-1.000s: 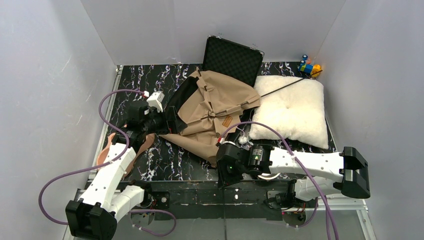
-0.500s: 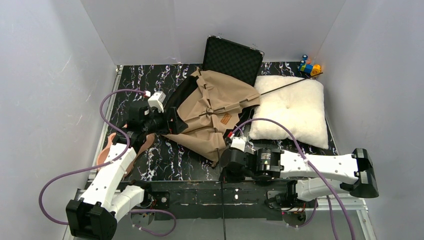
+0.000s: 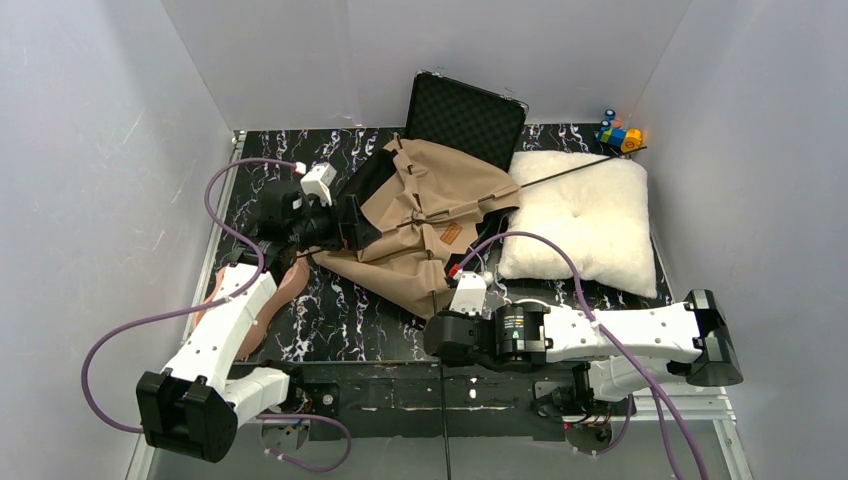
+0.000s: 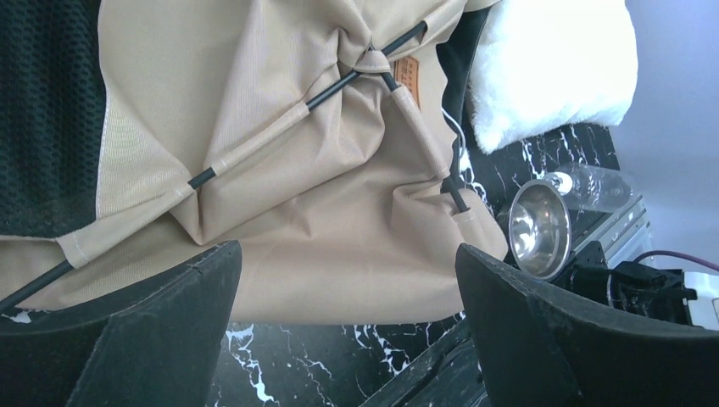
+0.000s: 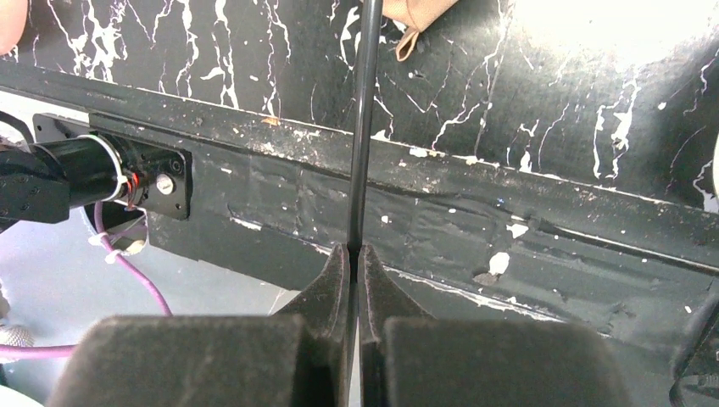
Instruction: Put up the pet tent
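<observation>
My right pincer (image 5: pixel 354 254) is clamped shut on a thin black pole (image 5: pixel 365 127) at the near tabletop (image 3: pixel 330 310) edge. My left pincer (image 4: pixel 346 250) is wide apart, facing the pet tent (image 3: pixel 425 220), which lies crumpled mid-tabletop, left of the white cushion (image 3: pixel 590 215).
</observation>
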### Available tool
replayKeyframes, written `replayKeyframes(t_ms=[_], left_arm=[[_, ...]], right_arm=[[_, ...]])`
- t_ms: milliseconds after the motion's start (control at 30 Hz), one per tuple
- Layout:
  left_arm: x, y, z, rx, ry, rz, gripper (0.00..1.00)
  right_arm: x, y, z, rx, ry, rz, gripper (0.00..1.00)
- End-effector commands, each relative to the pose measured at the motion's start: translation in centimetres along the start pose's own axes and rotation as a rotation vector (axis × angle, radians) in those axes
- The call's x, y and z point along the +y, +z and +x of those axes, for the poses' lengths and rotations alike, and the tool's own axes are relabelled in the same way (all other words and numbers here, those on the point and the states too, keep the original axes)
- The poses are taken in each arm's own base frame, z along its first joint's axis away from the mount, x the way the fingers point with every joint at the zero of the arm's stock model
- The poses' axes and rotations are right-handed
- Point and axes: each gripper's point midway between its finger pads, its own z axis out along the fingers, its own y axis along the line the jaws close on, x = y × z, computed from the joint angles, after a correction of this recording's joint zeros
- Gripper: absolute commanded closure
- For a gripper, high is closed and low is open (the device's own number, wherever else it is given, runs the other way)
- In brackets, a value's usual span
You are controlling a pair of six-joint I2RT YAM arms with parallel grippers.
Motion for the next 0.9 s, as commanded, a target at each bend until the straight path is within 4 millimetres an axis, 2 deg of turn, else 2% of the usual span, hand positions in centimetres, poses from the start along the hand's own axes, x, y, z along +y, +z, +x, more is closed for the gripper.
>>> replayKeyframes(t_ms=[0,200,500,700,867], left_arm=[[-0.9,0.0,-2.9,-0.059,0.023,0.014,0.02],[-1.2,0.4,-3.0,-0.049,0.002,0.035,0.02],[-1.8,0.5,-0.1,-0.022,-0.058,0.103,0.02],[-4.1,-0.5,1.7,-0.020,-0.095,0.207,0.02],[-6.4,-1.7,2.8,-0.043,-0.114,0.297,0.02]], right_arm=[[1.6,-0.2,-3.5,-0.133,0.001,-0.042,0.99],[2.5,0.3,-5.2,-0.119,-0.024,-0.111,0.99],[3.0,2.4,-9.3,-0.175,-0.057,-0.129,0.99],[3.5,3.8,-11.7,-0.229,-0.072,-0.114,0.99],[4.3,4.3,-12.7,-0.261,-0.076,-0.128,0.99]])
